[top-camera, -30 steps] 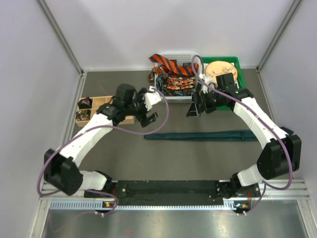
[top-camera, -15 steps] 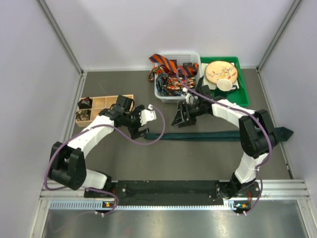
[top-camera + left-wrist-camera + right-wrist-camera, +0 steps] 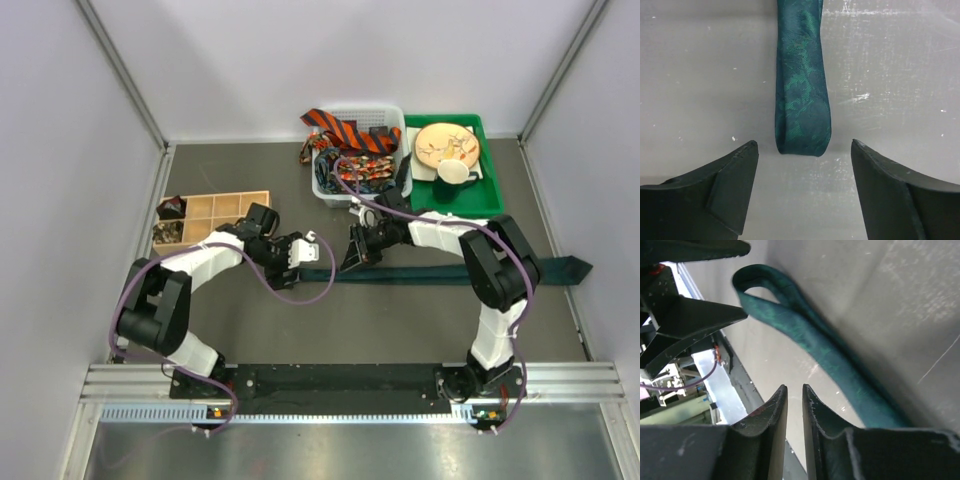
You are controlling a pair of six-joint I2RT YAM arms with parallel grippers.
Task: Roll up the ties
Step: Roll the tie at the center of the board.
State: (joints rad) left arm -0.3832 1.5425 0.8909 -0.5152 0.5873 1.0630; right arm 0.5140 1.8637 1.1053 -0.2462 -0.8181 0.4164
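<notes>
We see the dark teal tie (image 3: 450,272) lying flat on the grey table (image 3: 400,330), stretched from the right side towards the middle. Its left end is folded back into a small loop.

The left gripper (image 3: 804,148) stands wide, one finger on each side of that folded end. The end lies just ahead of the tips and touches neither.

The right gripper (image 3: 794,390) is narrowed to a thin slit with nothing in it. The tie runs just beside one of its fingers, and we cannot tell whether they touch. From above, both grippers sit near each other at the tie's left end.

The orange-and-black striped tie (image 3: 340,128) drapes over the white basket (image 3: 322,188), with the patterned ties (image 3: 355,172) inside.
</notes>
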